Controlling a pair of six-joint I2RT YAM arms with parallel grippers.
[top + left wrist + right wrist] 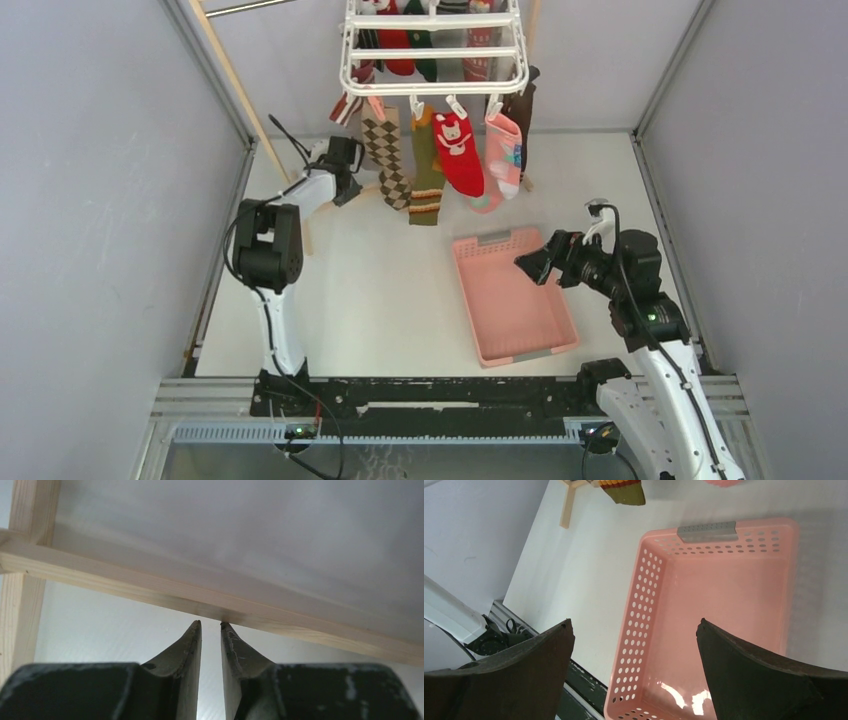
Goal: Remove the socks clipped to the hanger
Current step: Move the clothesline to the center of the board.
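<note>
hanging at the table's far edge, the white hanger [435, 62] holds the socks [458, 150] in a row by its clips: a brown argyle sock [388, 150], then green striped, red with a white face, and pink. bare tabletop [380, 290] lies open beneath them. my left gripper [345, 152] is low just beside the argyle sock, tips at the wooden rail [150, 594], jaws a narrow slit apart on nothing. my right gripper [634, 622] hovers spread wide over the pink basket [639, 605].

Wht arm links [278, 335] w/ blk joint housings [268, 255], blk cables [286, 136], dark curved tool fingers [185, 650], scuffed
</note>
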